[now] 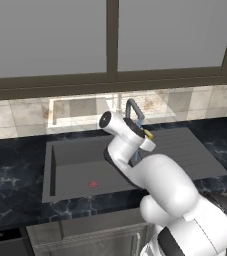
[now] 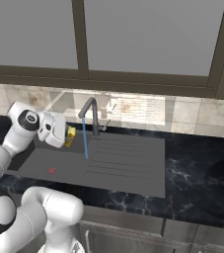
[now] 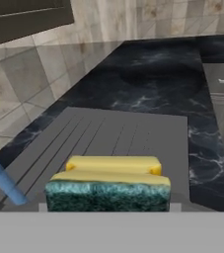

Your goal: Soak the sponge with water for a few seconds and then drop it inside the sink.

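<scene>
White two-finger gripper (image 2: 68, 136) pinches small yellow/green sponge (image 2: 70, 136) mid-left of frame, beside thin blue water stream (image 2: 85, 141); risk: sponge misses stream, stays dry over dark grey sink basin (image 2: 39, 163)

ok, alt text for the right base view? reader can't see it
A white robot arm's gripper holds a yellow sponge above the dark grey sink, just beside, not in, a thin blue stream of water falling from the dark curved faucet. Black marbled countertop surrounds the sink below a window.

arm bent forward, wrist turned sideways, hand (image 2: 68, 136) level, fingers clamped.
</scene>
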